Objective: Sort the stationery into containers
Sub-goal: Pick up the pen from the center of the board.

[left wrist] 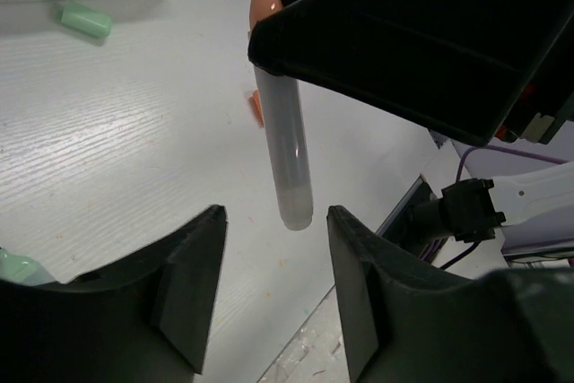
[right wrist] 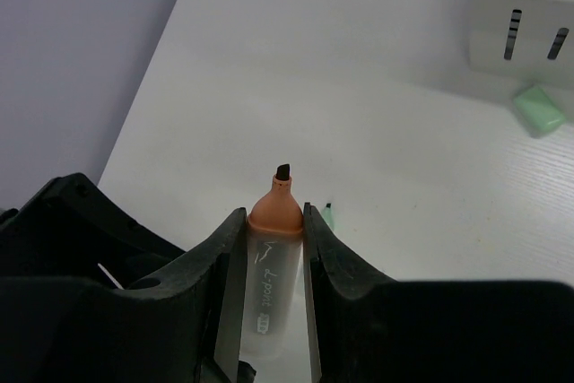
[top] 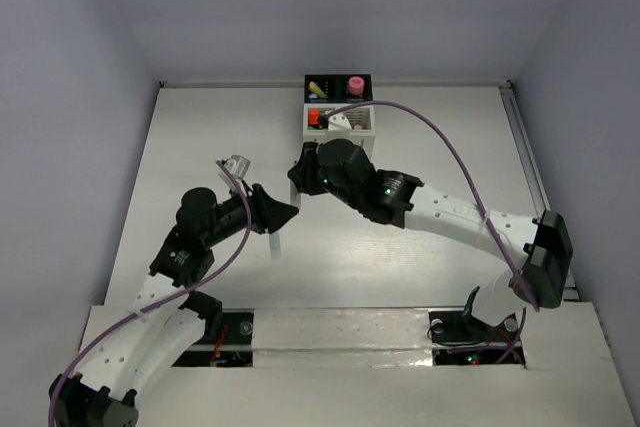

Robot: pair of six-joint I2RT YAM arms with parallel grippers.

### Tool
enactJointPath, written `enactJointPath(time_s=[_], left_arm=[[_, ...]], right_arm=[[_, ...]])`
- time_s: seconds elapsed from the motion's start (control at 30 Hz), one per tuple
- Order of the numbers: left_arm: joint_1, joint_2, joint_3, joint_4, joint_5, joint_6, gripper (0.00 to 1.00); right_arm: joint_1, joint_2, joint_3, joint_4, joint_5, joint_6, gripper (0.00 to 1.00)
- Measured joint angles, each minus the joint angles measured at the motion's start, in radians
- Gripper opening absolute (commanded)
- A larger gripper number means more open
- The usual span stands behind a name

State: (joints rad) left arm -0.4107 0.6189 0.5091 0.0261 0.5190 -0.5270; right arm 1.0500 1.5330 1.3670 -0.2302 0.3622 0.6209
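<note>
The orange highlighter [right wrist: 274, 218] is held off the surface [top: 200, 147], near the middle and in front of the organizer [top: 362, 129]. The right jaws pinch it at the neck with its dark tip bare. The clear barrel trails back towards the left jaws, which stand spread on either side of its tail without touching it. My worry is the pass: if I let the right side go before the left has a firm hold, that smooth round barrel would likely slip and roll, and the bare tip could streak the surface or a white compartment. A small green piece [left wrist: 86, 21] lies loose beside the organizer's slatted wall, so a dropped barrel might knock it. The surface is white and faintly grained, boxed in by plain pale grey walls [top: 80, 47] on three sides
</note>
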Motion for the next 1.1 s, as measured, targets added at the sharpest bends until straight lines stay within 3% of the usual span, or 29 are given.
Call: enactJointPath(time_s=[0.17, 0.53, 0.63, 0.77, 0.87, 0.9, 1.0, 1.1], left_arm=[[0.000, -0.001, -0.005, 0.000, -0.002, -0.005, 0.32], [0.001, -0.001, -0.006, -0.002, -0.008, -0.006, 0.21], [0.005, -0.002, -0.007, -0.015, -0.029, -0.012, 0.01], [0.015, -0.013, -0.010, -0.027, -0.039, -0.012, 0.00], [0.015, -0.034, -0.010, -0.037, -0.052, -0.012, 0.00], [0.015, -0.040, -0.010, -0.040, -0.054, -0.012, 0.00], [0.014, -0.056, -0.010, -0.043, -0.055, -0.010, 0.00], [0.013, -0.067, -0.010, -0.035, -0.055, -0.009, 0.00]], right_arm=[[0.011, 0.019, 0.017, 0.008, 0.010, 0.000, 0.10], [0.040, 0.081, 0.060, 0.007, 0.019, 0.000, 0.10], [0.043, 0.084, 0.065, 0.007, 0.024, 0.000, 0.10], [0.044, 0.084, 0.068, 0.010, 0.024, 0.001, 0.11], [0.045, 0.083, 0.068, 0.019, 0.021, 0.005, 0.25], [0.045, 0.081, 0.066, 0.022, 0.018, 0.005, 0.42], [0.045, 0.054, 0.047, 0.013, 0.003, 0.006, 0.67], [0.050, -0.017, 0.002, -0.011, 0.000, 0.001, 0.73]])
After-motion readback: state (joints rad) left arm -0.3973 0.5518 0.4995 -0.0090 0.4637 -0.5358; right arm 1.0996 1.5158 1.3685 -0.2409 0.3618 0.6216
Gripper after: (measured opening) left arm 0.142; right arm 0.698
